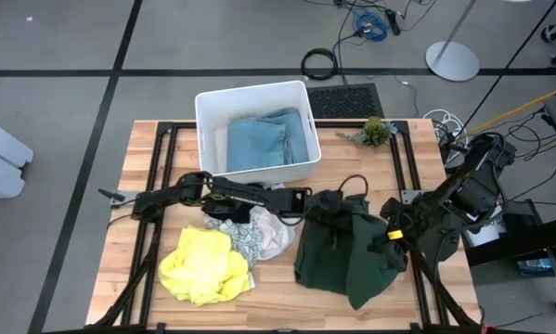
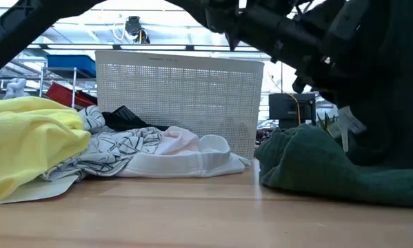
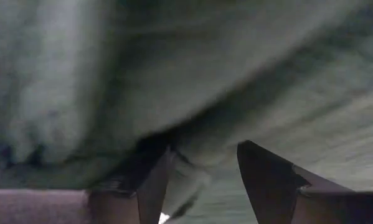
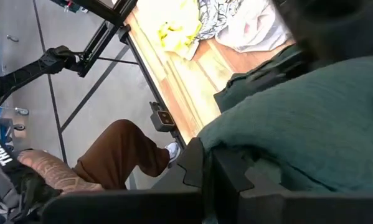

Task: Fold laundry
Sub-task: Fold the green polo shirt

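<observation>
- You have the dark green garment (image 1: 344, 243) partly lifted off the table (image 1: 370, 306) between the two arms, a little toward the right side, with its long axis running from the far side to the near edge.
- The left gripper (image 1: 307, 198) reaches across to the garment's upper left corner. In the left wrist view its fingers (image 3: 270, 180) stand apart with green cloth (image 3: 192, 81) filling the picture just before them, so it is open and grips nothing that I can see.
- The right gripper (image 1: 395, 231) is at the garment's right edge. Its jaws are closed, with cloth caught between them.
- For the coming move, the right arm seems nearer to the long right edge, the left arm nearer to the top corner.
- The yellow garment (image 1: 203, 264) and the white patterned one (image 1: 262, 234) lie beside each other at the left. The light blue garment (image 1: 270, 141) is inside the white bin (image 1: 213, 100).
- The low and high views show a bit of black cloth (image 2: 127, 117) behind the patterned garment, in front of the bin.
- Only the right wrist view shows a person (image 4: 108, 155) seated beside the table.
</observation>
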### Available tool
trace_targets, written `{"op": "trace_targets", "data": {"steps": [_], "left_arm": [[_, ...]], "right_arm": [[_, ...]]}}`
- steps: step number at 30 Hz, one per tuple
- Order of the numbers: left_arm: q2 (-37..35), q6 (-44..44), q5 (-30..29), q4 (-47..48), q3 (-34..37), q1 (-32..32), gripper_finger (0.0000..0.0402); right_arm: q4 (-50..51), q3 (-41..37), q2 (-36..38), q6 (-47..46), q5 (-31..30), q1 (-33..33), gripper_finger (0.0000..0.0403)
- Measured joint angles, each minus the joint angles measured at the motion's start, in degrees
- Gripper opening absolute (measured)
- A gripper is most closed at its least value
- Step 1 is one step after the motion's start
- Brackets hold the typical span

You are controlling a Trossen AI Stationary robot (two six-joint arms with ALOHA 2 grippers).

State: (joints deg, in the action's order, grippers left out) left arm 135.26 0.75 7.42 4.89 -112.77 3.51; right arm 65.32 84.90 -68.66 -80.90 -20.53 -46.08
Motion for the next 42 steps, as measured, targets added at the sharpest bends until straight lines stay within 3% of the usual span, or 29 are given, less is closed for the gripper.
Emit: {"op": "trace_targets", "data": {"steps": [7,12,16,27,36,42], "left_arm": [[0.7,-0.4,-2.8,-7.1,0.0,-3.9,0.0198],[0.7,-2.3,6.2,-3.6,-0.1,-7.0,0.0198],[0.4,-2.8,13.7,7.4,-0.1,-9.0,0.0198],[-8.7,8.5,12.4,31.6,-0.1,-9.3,0.0198],[-21.3,13.1,12.0,67.3,-0.1,-9.2,0.0198],[-32.6,8.1,9.2,70.2,-0.1,-6.8,0.0198]], "right_arm": [[1.2,0.0,-0.1,-1.3,-0.6,0.9,0.0000],[2.4,0.0,-1.5,-2.3,0.0,3.4,0.0000],[3.3,0.0,-3.3,-1.2,1.4,6.8,0.0000],[3.1,0.0,-9.9,10.2,7.2,16.3,0.0000],[1.7,0.0,-10.4,18.6,8.7,22.9,0.0000],[-5.5,-3.2,-10.5,23.5,12.2,27.8,0.0000]]}}
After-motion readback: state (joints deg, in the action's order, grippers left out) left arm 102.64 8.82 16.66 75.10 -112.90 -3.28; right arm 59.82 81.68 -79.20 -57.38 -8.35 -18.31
